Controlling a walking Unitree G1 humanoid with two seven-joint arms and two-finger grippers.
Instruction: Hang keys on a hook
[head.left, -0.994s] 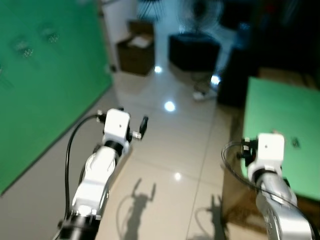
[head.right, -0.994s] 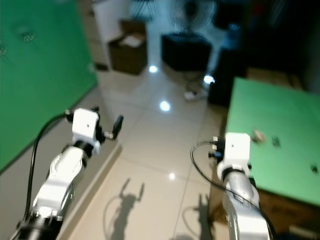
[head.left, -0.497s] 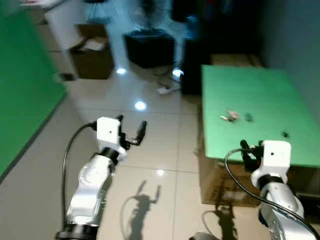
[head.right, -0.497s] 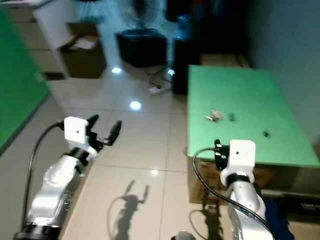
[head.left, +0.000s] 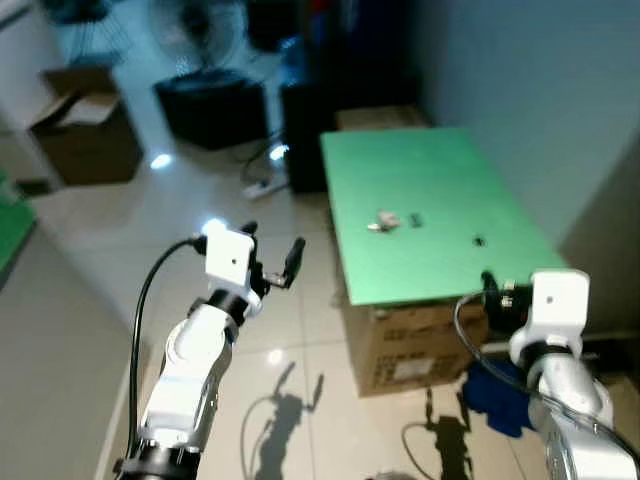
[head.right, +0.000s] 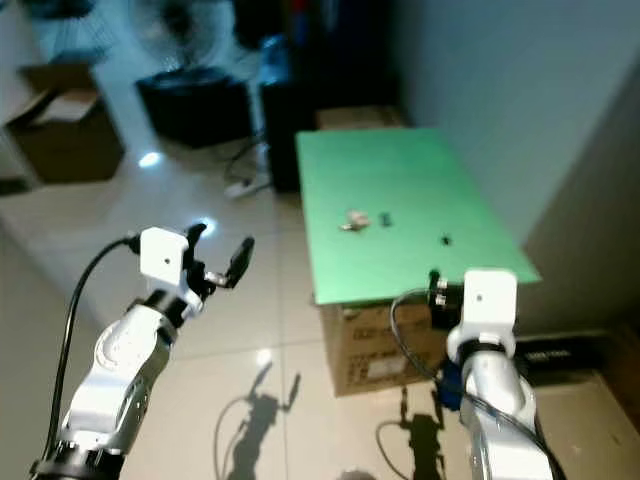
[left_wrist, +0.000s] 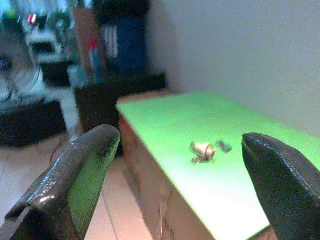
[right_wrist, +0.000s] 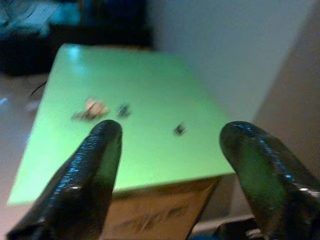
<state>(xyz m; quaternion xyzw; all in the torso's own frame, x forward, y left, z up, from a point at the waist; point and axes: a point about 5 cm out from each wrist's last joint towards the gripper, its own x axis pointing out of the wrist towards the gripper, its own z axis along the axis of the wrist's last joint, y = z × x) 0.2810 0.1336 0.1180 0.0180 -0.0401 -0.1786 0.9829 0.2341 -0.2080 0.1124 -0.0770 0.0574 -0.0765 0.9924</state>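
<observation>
Green tabletop (head.left: 430, 190) carries the keys (head.left: 384, 221) mid-surface, ungrasped; left hand (head.left: 272, 258) and right hand (right_wrist: 170, 150) both open, empty.

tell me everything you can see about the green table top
The green table top is a flat rectangular sheet of plain matte green, lying level on a brown cardboard box whose side shows under its near edge. It stands beside a pale wall. On it lie a small pale bunch, likely the keys, a small dark item next to it, and another dark bit apart. Neither gripper touches it.
</observation>
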